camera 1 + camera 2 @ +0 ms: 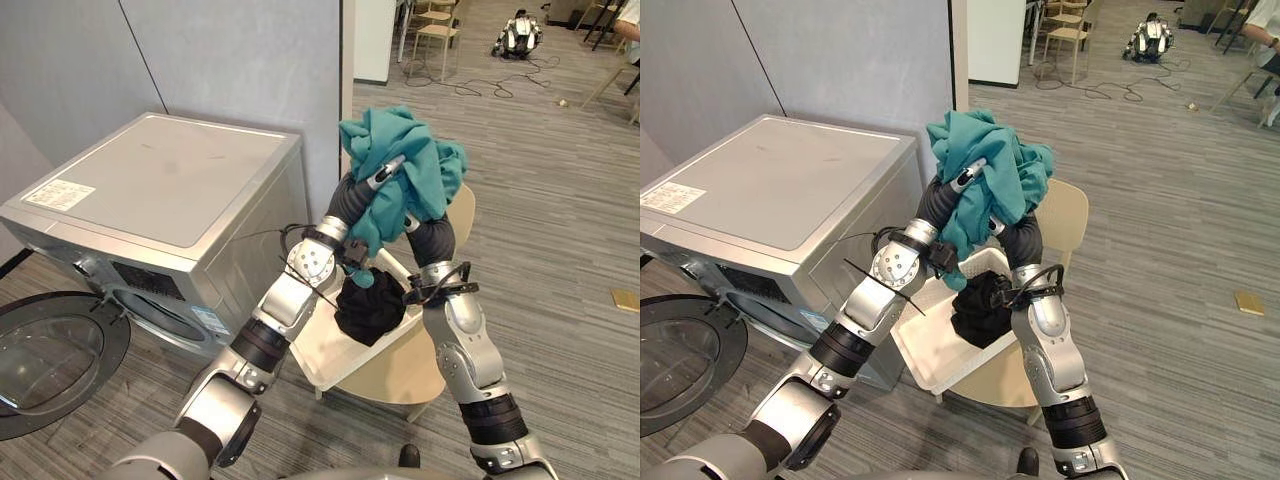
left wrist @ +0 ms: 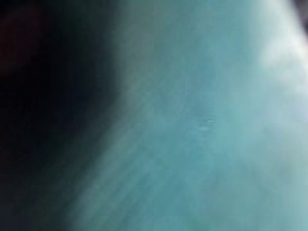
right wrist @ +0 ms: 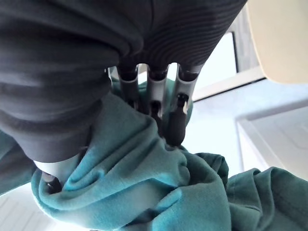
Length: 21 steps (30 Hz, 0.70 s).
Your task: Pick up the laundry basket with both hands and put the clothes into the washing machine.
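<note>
Lifting a teal garment (image 1: 420, 160) clear of the white laundry basket (image 1: 325, 345), with both arms raised and the cloth bunched between the hands, its bulk on top and one tail hanging roughly straight down towards the basket. Right hand (image 3: 174, 122) opening around the teal folds, fingers on one side and thumb on the other. Left hand (image 1: 387, 168) buried in the same bundle on the side nearer the washing machine (image 1: 170, 185); impossible to tell how it grips. Still resting tilted on a beige chair (image 1: 400, 375) rather than carried, the basket, with a black garment (image 1: 370, 305) heaped inside just under the wrists. Off to the robot's left and well below the lifted cloth, the front-loading drum opening (image 1: 160, 315), its round door (image 1: 50, 355) swung wide and low. Likely next: swinging the bundle leftward and down, left arm leading as the nearer one, tail first, taking care not to snag the hanging end on the basket rim or the machine's top corner.
</note>
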Available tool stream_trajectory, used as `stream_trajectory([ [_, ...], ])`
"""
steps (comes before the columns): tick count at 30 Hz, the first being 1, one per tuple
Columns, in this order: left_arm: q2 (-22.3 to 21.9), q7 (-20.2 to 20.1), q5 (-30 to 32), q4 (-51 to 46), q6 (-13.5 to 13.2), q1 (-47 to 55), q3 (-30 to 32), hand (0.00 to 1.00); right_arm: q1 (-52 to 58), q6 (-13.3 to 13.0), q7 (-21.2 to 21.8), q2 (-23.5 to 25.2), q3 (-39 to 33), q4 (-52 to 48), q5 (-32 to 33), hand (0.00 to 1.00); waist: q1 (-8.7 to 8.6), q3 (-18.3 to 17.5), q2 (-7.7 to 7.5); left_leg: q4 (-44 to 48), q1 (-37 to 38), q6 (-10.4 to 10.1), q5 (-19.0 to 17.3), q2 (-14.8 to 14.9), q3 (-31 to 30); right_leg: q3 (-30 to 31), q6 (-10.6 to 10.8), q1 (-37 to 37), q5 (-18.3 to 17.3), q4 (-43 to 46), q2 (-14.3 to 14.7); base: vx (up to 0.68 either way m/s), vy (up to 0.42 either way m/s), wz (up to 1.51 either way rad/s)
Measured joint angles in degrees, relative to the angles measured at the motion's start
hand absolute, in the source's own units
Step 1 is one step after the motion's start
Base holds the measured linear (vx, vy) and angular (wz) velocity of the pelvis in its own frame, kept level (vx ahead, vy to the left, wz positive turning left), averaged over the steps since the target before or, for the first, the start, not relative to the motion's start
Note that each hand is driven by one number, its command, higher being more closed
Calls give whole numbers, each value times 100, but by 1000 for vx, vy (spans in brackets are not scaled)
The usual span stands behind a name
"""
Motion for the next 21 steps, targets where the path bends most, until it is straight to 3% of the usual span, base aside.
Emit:
stream_trajectory([
  [5,-28,-20,1,-311,15,169,410,100,311,13,224,90,-673,-661,-9,0,1,-18,28,-24,32,0,-1,3,50,110,3,-35,3,1,17,-1,0,-8],
  [10,211,114,5,-518,95,1116,1902,100,520,-467,-123,159,-2628,-1206,-39,0,-59,-48,93,-52,93,-1,-4,14,121,178,3,-46,2,0,39,-14,3,-10],
  [11,444,201,1,-787,124,1524,2503,100,781,-502,-292,148,-3110,-1160,-146,0,-72,-46,106,-72,93,-2,-5,19,187,222,4,-98,0,-16,49,-25,2,-15],
  [15,563,377,35,-1538,109,2031,3548,100,1278,-477,-461,153,-3741,-909,-318,0,-56,-42,144,-138,117,-4,-4,16,254,293,4,-151,-3,-21,58,-11,1,-10],
  [19,623,676,809,-2282,-162,2331,4413,100,1554,-411,-569,169,-4308,-353,-517,0,-8,-40,219,-156,127,-4,-4,16,265,297,3,-155,-2,-21,60,0,0,0],
  [21,622,751,866,-2529,-268,2620,4719,100,1641,-381,-571,228,-4408,-187,-575,0,-10,-56,267,-182,141,-4,-4,16,269,304,3,-158,-3,-21,63,0,0,0],
])
